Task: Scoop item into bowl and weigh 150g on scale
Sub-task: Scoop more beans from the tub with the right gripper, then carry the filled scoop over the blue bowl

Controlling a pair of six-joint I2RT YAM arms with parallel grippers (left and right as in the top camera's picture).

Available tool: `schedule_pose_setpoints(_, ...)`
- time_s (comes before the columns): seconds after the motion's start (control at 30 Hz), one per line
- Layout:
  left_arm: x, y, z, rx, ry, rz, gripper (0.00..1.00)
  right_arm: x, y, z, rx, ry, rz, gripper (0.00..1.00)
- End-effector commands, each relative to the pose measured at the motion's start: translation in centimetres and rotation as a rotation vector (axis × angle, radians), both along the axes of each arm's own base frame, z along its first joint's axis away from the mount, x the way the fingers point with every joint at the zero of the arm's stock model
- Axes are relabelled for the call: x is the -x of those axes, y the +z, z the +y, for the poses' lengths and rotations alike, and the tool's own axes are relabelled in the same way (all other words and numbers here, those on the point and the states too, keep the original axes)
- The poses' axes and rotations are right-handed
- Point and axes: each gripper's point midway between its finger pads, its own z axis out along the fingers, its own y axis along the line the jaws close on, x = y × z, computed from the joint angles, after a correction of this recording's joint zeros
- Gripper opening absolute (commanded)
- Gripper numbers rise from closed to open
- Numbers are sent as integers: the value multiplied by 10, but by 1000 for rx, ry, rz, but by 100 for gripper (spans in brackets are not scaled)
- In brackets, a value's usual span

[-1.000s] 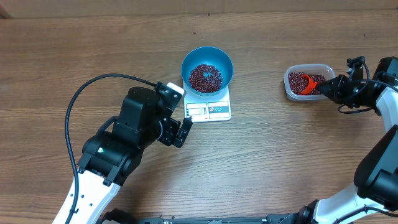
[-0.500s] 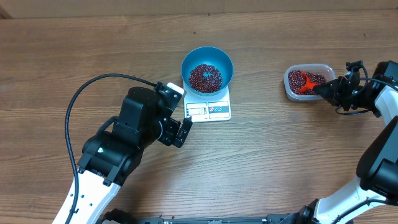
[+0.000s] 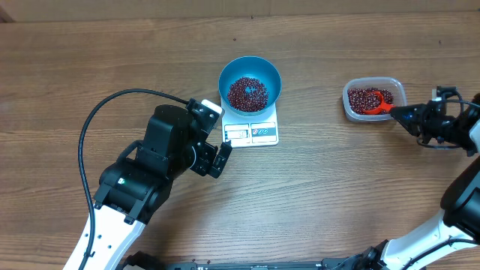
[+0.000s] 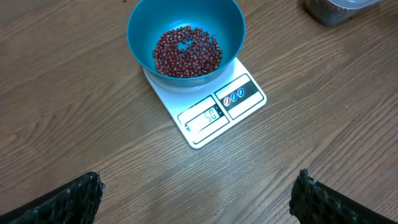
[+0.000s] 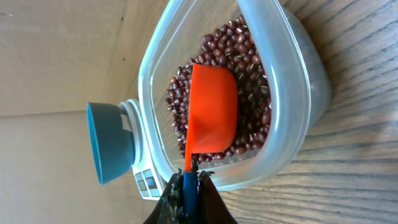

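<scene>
The blue bowl (image 3: 272,76) stands on the white scale (image 3: 251,133) with a heap of dark red beans (image 3: 247,92) in it. My left gripper (image 3: 214,136) hangs open just left of the scale. In its wrist view the bowl (image 4: 140,31) and scale (image 4: 211,115) lie ahead of the wide-apart jaws (image 4: 199,193). My right gripper (image 3: 403,114) is shut on the blue handle tip of the orange scoop (image 3: 379,100). The scoop (image 5: 213,109) lies over the beans (image 5: 249,56) in the clear tub (image 5: 292,74), with no beans on its orange face.
The clear tub (image 3: 349,109) sits at the right of the table, close to my right arm. A black cable (image 3: 112,101) loops over the wood left of my left arm. The bowl (image 5: 109,143) and scale (image 5: 144,180) show beyond the tub in the right wrist view.
My right gripper has drawn back to the right with the scoop, whose cup now sits nearer the tub's right side. The left arm, bowl and scale have not moved.
</scene>
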Motion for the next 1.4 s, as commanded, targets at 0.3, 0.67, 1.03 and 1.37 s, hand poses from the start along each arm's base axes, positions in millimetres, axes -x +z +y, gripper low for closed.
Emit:
schedule_pose_setpoints(0.3, 0, 7, -1, 7, -15, -23, 100, -4, 39, 16, -213, 27, -152, 4)
schedule_pose_setpoints(0.67, 0, 7, -1, 7, -15, -23, 100, -5, 49, 19, -267, 32, -181, 4)
schedule_pose_setpoints(1.03, 0, 7, -1, 7, -15, -23, 100, -5, 65, 24, -345, 47, -236, 4)
schedule_pose_setpoints(1.37, 0, 7, 0, 7, -14, -23, 100, -6, 69, 43, -384, 86, -227, 4)
